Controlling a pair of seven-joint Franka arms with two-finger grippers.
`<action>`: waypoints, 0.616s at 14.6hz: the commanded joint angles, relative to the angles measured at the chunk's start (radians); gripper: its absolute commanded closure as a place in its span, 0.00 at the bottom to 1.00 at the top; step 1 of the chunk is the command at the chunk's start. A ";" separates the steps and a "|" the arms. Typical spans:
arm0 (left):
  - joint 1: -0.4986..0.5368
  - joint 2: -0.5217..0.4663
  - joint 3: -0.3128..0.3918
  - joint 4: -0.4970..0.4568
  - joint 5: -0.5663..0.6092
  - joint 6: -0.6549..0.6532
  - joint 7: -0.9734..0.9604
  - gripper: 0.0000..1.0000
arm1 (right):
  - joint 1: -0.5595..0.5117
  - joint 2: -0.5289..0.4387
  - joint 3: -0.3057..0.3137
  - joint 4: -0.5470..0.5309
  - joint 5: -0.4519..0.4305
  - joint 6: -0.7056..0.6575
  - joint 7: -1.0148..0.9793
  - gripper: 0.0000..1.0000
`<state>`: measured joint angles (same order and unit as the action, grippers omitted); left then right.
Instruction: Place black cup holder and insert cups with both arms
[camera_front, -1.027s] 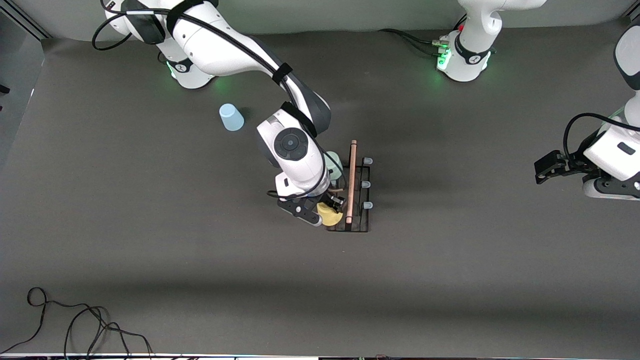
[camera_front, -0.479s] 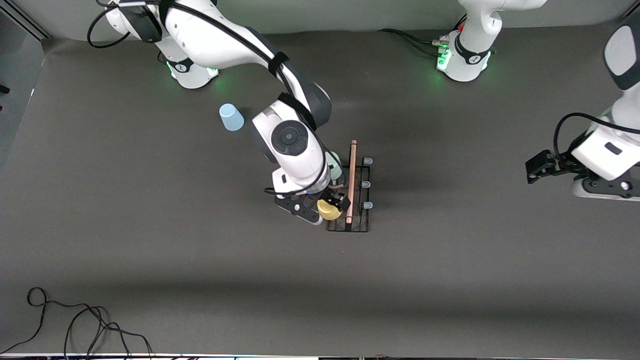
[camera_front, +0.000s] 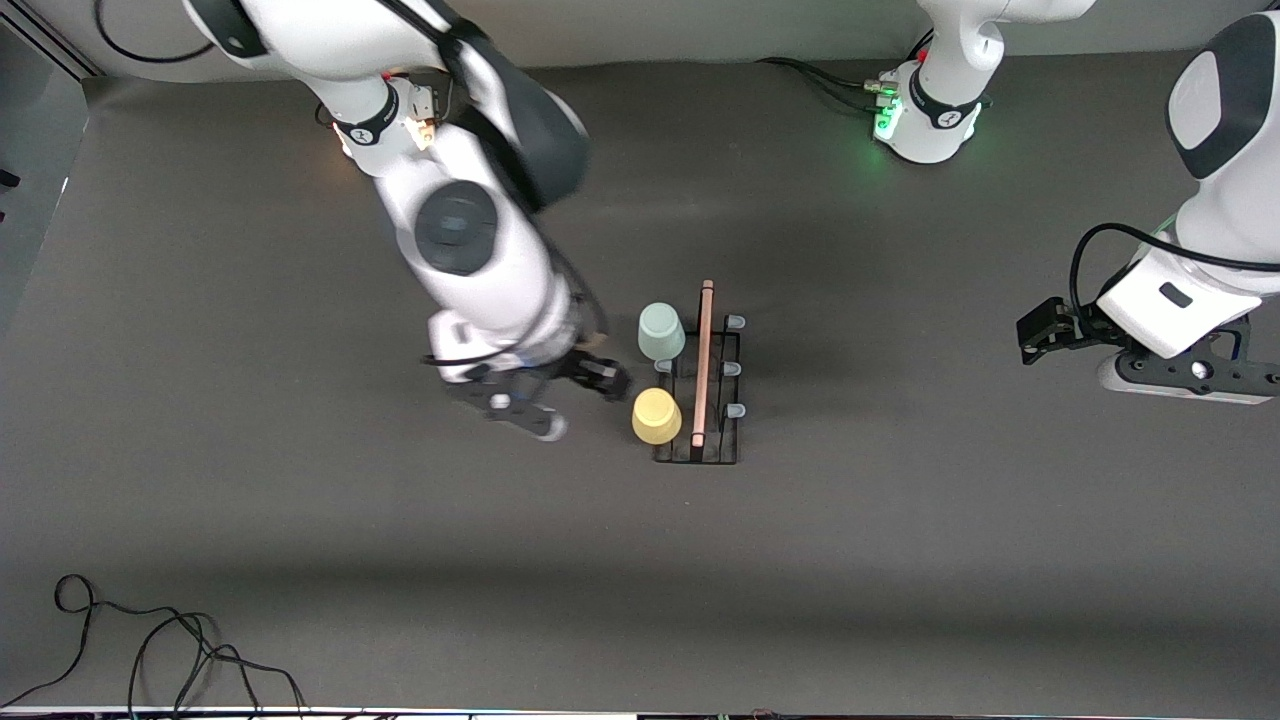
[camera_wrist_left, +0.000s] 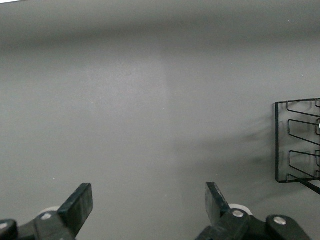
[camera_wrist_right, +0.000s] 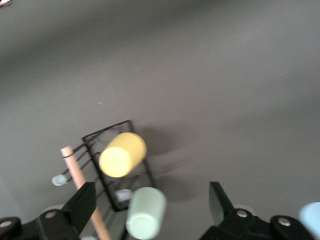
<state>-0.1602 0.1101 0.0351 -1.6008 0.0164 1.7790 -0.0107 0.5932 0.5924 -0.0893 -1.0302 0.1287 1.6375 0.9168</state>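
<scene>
**A:** The black cup holder (camera_front: 705, 385) stands mid-table with the yellow cup (camera_front: 656, 416) and the pale green cup (camera_front: 661, 330) seated upside down on pegs in the row toward the right arm's end. What do you make of the step?

**B:** You have two cups placed, I'd say, and one to go. Your right gripper (camera_front: 548, 396) hangs just beside the rack, fingers spread and empty. The light blue cup (camera_wrist_right: 311, 219) shows only at the edge of the right wrist view; in the front view the arm hides it.

**A:** And the next move?

**B:** Probably fetching that blue cup, then coming down straight over a free peg. Mind the wooden handle (camera_front: 703, 362) between the rows. Your left gripper (camera_front: 1045, 330) waits open, well clear, with bare table between it and the rack.
</scene>
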 joint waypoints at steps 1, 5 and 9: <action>0.005 -0.007 0.019 0.004 -0.029 0.005 -0.002 0.00 | -0.093 -0.097 0.005 -0.021 -0.008 -0.138 -0.190 0.00; 0.069 -0.009 0.023 -0.002 -0.023 0.002 0.081 0.00 | -0.260 -0.181 0.005 -0.024 -0.008 -0.312 -0.450 0.00; 0.103 -0.010 0.023 -0.002 -0.015 -0.020 0.140 0.00 | -0.390 -0.248 0.005 -0.066 -0.050 -0.390 -0.623 0.00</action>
<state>-0.0676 0.1097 0.0611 -1.6007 0.0061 1.7745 0.1004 0.2408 0.3978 -0.0959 -1.0354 0.1199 1.2657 0.3721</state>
